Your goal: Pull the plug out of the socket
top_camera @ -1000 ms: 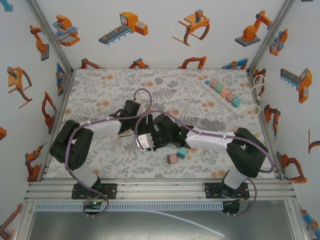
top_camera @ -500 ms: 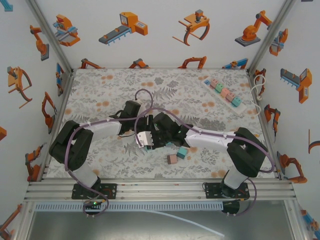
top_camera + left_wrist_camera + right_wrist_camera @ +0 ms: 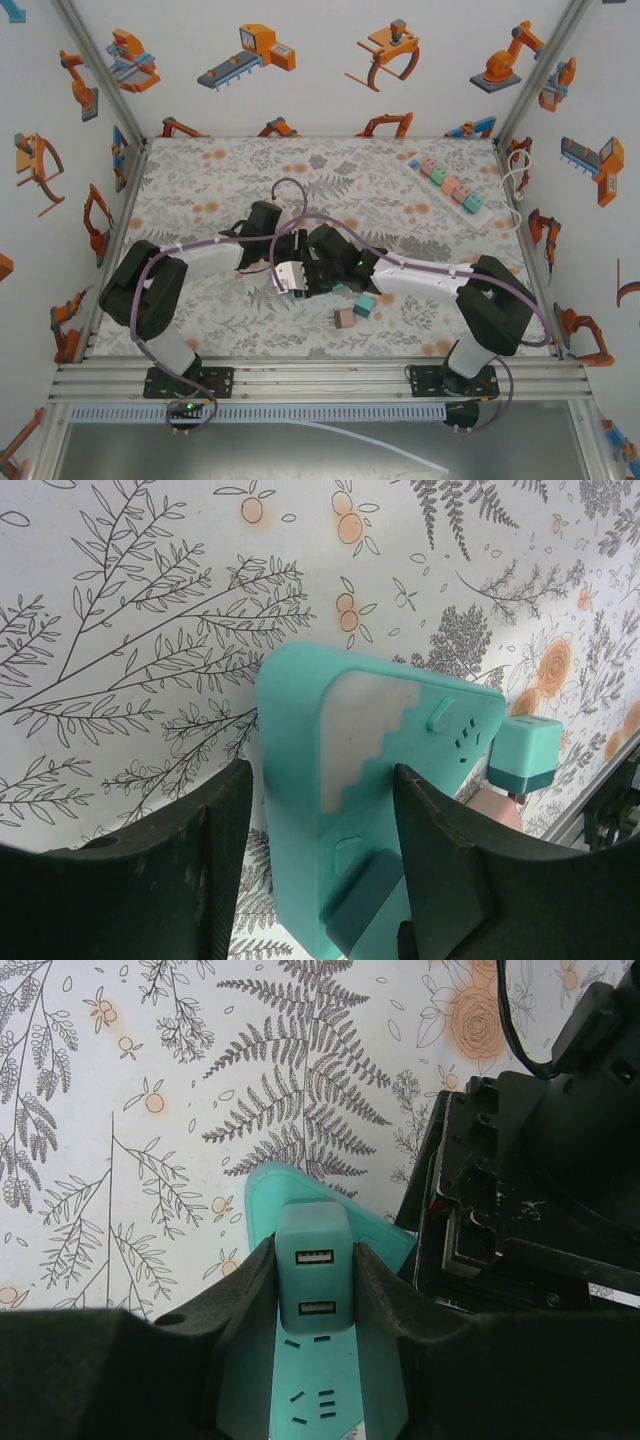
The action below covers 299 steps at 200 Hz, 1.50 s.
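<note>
Top external view: on the floral table (image 3: 200, 180), nearest the arm bases, a pink adapter cube (image 3: 344, 319) and a teal adapter cube (image 3: 364, 306) lie loose just beside each other, apart from both arms. Just beyond them, at mid-table, the two arms converge on a teal socket block (image 3: 293, 283). Right wrist view: the right gripper (image 3: 313, 1255) is closed on a teal USB plug (image 3: 312, 1280), with its dark fingers (image 3: 240, 1300) pressed against the plug's two sides. The plug shows two USB ports and sits on the block's face, above a group of small slots; whether its pins are fully seated cannot be told. The black body of the left arm stands immediately right of the block. Left wrist view: the left gripper (image 3: 320, 780) clamps the block across its thickness, one finger (image 3: 220, 840) on the face and one behind. The block is held tilted above the table, and its face carries a white wavy patch. The two loose cubes appear beyond its right edge. Top external view, far right corner: a white power strip (image 3: 447, 185) lies diagonally with pink and teal adapters plugged along it. A white cable (image 3: 515, 190) loops by its right-hand end, against the right wall, well apart from both arms.
</note>
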Each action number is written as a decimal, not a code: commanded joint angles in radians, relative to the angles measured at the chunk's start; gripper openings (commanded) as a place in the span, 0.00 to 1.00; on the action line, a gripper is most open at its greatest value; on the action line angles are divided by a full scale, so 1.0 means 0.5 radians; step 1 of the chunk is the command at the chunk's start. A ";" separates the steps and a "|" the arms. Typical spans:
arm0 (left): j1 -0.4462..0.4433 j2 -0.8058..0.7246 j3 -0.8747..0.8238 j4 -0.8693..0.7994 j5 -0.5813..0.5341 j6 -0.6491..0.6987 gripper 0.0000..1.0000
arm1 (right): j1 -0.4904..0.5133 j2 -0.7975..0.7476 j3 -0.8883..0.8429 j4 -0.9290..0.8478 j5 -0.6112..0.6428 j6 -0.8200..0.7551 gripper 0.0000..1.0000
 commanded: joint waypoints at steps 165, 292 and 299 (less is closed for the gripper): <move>0.144 0.149 -0.182 -0.326 -0.381 0.288 0.55 | 0.083 -0.346 -0.079 0.145 0.026 0.229 0.00; 0.085 -0.142 -0.329 -0.270 0.105 0.089 0.58 | 0.086 0.028 0.015 0.059 0.243 0.119 0.00; 0.074 -0.139 -0.322 -0.308 0.074 0.097 0.57 | 0.086 0.033 0.017 0.061 0.246 0.117 0.00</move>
